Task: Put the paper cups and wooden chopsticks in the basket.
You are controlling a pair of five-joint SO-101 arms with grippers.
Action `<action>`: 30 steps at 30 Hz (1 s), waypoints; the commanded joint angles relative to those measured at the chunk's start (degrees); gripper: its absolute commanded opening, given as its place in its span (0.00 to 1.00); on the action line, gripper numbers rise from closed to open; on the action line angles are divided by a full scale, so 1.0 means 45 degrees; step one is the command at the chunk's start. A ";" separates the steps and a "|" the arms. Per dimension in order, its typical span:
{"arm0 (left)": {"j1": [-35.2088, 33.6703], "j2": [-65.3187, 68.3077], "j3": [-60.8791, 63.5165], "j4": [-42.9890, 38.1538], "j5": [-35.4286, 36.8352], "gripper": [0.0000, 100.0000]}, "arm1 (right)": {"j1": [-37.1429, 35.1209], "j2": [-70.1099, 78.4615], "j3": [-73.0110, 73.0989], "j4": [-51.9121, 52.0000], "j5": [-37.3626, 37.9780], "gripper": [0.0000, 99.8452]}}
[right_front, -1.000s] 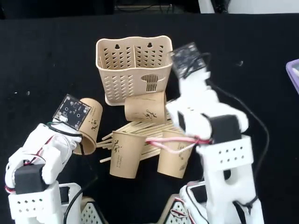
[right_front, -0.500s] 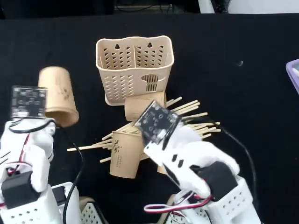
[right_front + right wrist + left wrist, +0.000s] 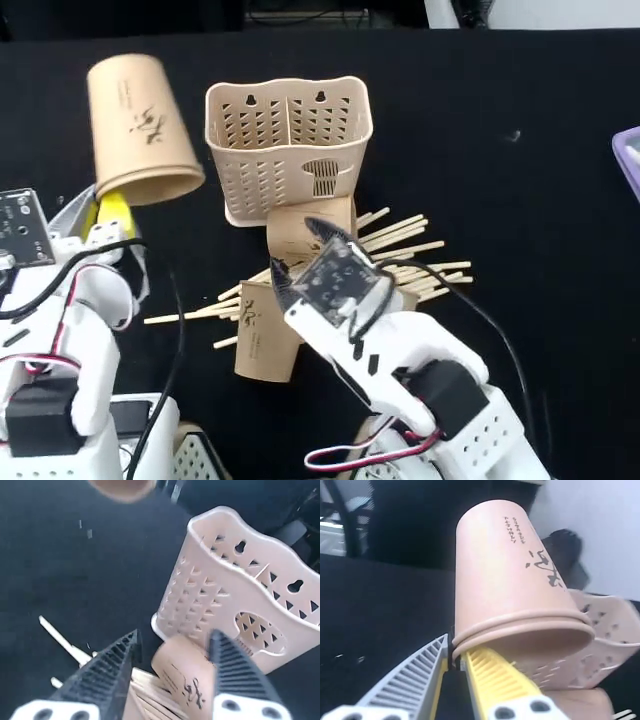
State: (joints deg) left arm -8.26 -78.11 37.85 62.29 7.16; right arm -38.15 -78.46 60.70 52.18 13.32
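The left jaws are clenching on the rim of a paper cup (image 3: pixel 140 125) (image 3: pixel 515 580), holding it raised, base uppermost, just beside the basket (image 3: pixel 288 185) (image 3: pixel 600 645) (image 3: pixel 240 585). The right jaws are hanging spread apart over a second cup (image 3: pixel 305 232) (image 3: pixel 182 675) that is lying on its side against the basket's front wall. A third cup (image 3: pixel 262 330) and the wooden chopsticks (image 3: pixel 410 245) are lying scattered on the black surface (image 3: pixel 520 200) nearby.
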 commanded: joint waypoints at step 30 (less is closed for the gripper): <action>0.4190 0.0020 0.1397 -0.4220 0.1368 0.03 | 0.1915 -0.0518 -0.0166 -0.5587 -0.3477 0.28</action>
State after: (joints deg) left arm 9.93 -77.85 44.79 44.97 13.05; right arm -29.10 -79.69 60.70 30.02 -1.63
